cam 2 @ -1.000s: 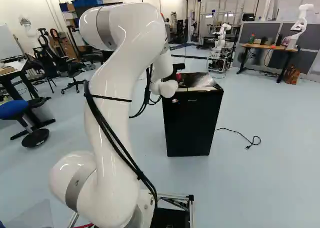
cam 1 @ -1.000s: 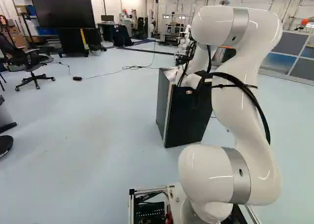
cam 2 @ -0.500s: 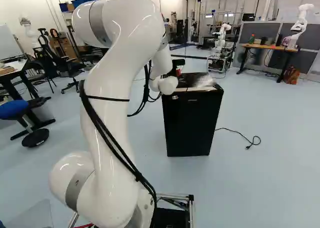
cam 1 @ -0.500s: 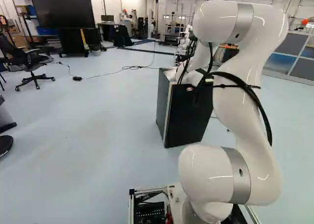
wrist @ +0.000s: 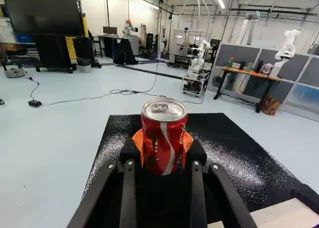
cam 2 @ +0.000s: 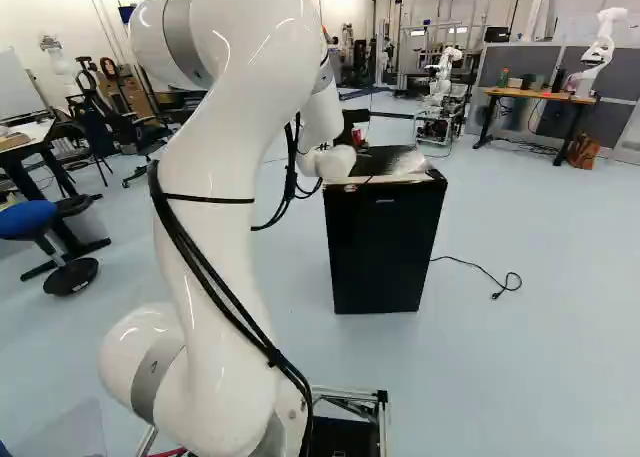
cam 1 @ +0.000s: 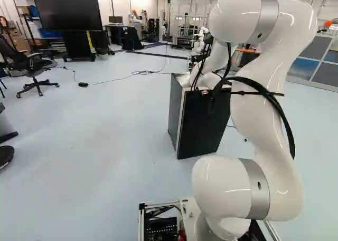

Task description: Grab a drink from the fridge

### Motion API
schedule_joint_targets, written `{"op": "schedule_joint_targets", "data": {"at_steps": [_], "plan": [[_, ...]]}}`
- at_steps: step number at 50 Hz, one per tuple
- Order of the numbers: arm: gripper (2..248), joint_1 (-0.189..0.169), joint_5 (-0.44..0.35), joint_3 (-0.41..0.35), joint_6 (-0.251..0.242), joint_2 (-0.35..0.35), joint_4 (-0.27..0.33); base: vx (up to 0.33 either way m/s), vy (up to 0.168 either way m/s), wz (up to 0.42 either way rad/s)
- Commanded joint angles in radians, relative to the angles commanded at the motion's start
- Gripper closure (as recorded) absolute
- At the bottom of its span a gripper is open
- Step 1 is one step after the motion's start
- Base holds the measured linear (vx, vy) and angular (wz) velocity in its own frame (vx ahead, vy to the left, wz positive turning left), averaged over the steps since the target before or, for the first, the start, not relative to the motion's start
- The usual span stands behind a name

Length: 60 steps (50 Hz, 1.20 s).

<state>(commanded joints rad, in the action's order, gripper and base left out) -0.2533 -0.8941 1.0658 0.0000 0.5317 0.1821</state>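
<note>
One red can [wrist: 158, 158] is in the claw [wrist: 162, 139], squeezed from both sides by the orange pads [wrist: 137, 142]. The can looks upright, with its silver lid on top. It is over the black top of the fridge [cam 2: 385, 247]. I cannot tell if its bottom touches that top or hangs just over it. The white arm [cam 2: 222, 142] bends up high and reaches over to the fridge. The front of the fridge looks shut.

So the drink seems to be grabbed, and most of the job looks done. Next, the arm should lift the can straight up, or set it down softly if this is where it should go.

Some things could go wrong. The can is round and smooth, so it could slip if the pads press too softly or the arm jerks. If they press too hard, the thin sides could dent. If the arm swings off while low, the can's bottom could scrape or bump the fridge top and tip in the pads. The crinkly clear plastic [cam 2: 408, 163] lies on the fridge too, and a low arm could snag it. Letting go too high would make the can drop and roll off.
</note>
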Motion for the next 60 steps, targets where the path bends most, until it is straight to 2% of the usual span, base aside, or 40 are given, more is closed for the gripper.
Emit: {"op": "schedule_joint_targets", "data": {"at_steps": [30,60], "plan": [[156,0.014,0.001,-0.053,0.000,-0.044,-0.010,0.000,0.000,0.000],[156,0.054,0.005,-0.208,0.000,-0.172,-0.039,0.000,0.000,0.000]]}}
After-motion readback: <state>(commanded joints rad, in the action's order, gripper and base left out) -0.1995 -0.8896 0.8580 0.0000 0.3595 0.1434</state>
